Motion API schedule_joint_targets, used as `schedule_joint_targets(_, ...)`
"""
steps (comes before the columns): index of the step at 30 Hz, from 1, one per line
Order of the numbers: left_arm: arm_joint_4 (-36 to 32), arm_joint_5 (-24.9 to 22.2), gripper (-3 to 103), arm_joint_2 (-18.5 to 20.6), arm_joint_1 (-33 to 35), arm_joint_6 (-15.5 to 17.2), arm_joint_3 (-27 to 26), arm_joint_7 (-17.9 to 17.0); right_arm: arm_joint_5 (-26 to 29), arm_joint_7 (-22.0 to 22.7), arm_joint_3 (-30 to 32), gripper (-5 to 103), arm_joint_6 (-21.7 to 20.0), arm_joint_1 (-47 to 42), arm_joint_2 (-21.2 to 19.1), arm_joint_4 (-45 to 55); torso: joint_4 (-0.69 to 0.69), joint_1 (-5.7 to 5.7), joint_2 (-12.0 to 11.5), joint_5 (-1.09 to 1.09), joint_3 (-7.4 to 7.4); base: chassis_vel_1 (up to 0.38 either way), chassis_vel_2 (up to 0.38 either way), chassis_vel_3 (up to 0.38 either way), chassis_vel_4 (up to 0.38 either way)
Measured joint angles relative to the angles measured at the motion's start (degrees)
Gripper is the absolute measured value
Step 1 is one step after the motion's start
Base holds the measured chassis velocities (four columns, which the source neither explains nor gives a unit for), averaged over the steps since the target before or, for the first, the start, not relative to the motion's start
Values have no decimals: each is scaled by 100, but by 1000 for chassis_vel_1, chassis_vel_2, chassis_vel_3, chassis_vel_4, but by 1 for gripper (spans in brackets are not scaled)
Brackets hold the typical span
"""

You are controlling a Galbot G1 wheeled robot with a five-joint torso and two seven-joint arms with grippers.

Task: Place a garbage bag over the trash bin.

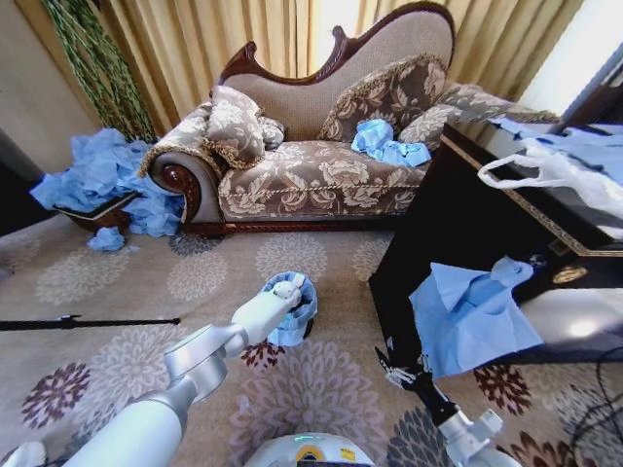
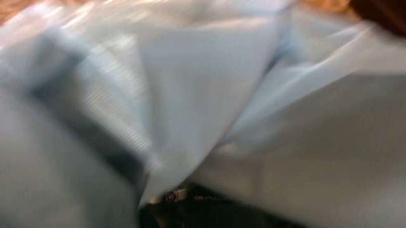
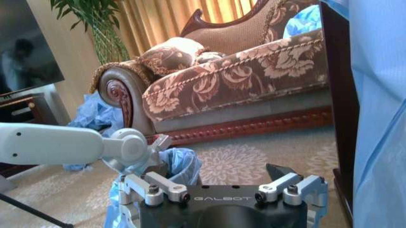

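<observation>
Garbage bag (image 1: 290, 309) on carpet centre, draped over trash bin (image 1: 307, 329), bin mostly hidden; sofa (image 1: 321, 165) behind, black cabinet (image 1: 467, 224) w/ larger flat blue bag (image 1: 470, 316) to right. Left gripper (image 1: 285, 289) at bag's top, jaws buried in plastic, can't tell state. Right gripper (image 3: 221, 183) low nr cabinet, jaws wide, holding nothing.

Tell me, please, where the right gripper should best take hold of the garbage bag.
Probably the garbage bag's loose rim on the side away from the left gripper, coming from above: the plastic is already bunched around the bin's mouth.
</observation>
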Motion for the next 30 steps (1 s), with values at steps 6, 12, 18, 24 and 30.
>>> schedule_joint_targets(6,-282,-26,0,295,106,152,98,53,0,3,-12,100,-3,12,-1,4,1,0,0,-1,0,0,0,0,0)
schedule_joint_targets(12,-334,-49,0,287,124,205,126,133,-2,2,-8,100,-2,-27,8,21,-2,0,0,-1,0,0,0,0,0)
schedule_joint_targets(18,-357,42,10,270,124,303,233,194,-3,-2,8,100,-1,-45,18,29,-2,0,0,-1,0,0,0,0,0)
schedule_joint_targets(24,-613,132,37,301,185,554,353,322,-5,-7,11,100,4,-43,29,20,0,0,0,-1,0,0,0,0,0)
schedule_joint_targets(30,-67,358,59,-71,56,358,-19,314,-5,-2,12,100,2,-33,23,20,-1,0,0,0,0,0,0,0,0)
